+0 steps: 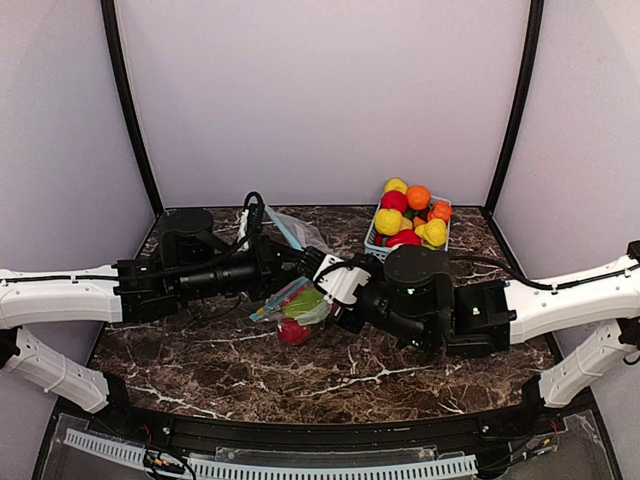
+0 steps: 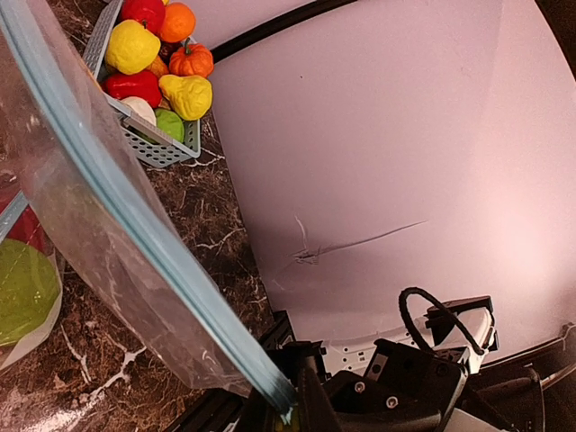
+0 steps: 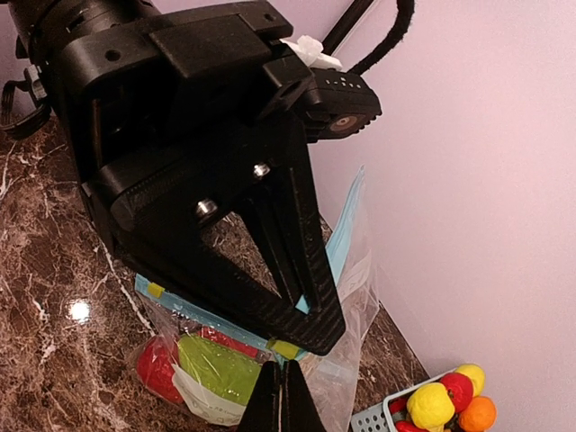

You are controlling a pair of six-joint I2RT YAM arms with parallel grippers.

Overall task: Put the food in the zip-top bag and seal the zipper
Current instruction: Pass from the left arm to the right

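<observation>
Midway across the marbled desk [image 1: 400, 370], the zip-top bag [image 1: 283, 300] lies between the two hands, with a red fruit [image 1: 293, 331] and a green fruit [image 1: 306, 302] inside it. The left hand [image 2: 290, 407] pinches the bag's zipper edge, jaws narrow on it. The right hand [image 3: 283, 400] is fully closed just below the blue zipper strip; whether it grips film, I cannot tell. More food [image 1: 408, 212] is heaped in the basket [image 1: 371, 240] behind the right hand.

Arms reach inward; left pincer [image 2: 290, 402], right pincer [image 3: 283, 396] both closed.
</observation>
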